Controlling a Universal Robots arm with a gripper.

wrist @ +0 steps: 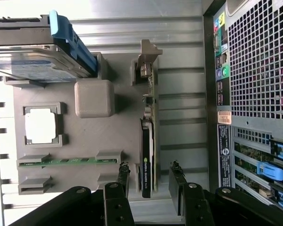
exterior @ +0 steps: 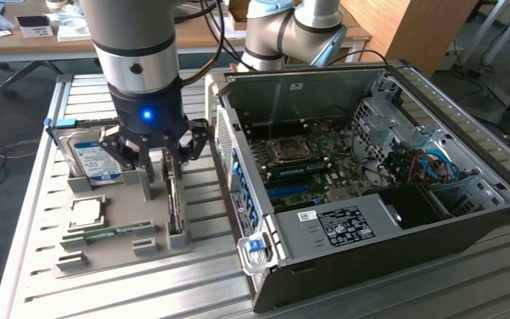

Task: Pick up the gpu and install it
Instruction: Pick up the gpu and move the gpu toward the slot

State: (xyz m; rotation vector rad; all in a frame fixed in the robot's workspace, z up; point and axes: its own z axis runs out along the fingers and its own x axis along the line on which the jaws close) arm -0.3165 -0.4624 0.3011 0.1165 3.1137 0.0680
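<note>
The gpu (exterior: 174, 203) stands on edge in a slot of the grey holder tray (exterior: 117, 256), just beside the open computer case (exterior: 370, 179). In the wrist view the gpu (wrist: 147, 141) is a thin dark card with a green board and a silver bracket (wrist: 146, 60) at its far end. My gripper (exterior: 163, 181) hangs right over the card and is open. Its two black fingers (wrist: 124, 175) straddle the card's near end with a gap on each side, so my gripper (wrist: 150, 178) holds nothing.
The holder tray (wrist: 66, 89) also carries a blue-labelled hard drive (exterior: 95, 159), a processor chip (exterior: 87, 212) and a memory stick (exterior: 113, 232). The case's rear panel (wrist: 259, 94) stands close beside the card. A second arm (exterior: 291, 33) rises behind the case.
</note>
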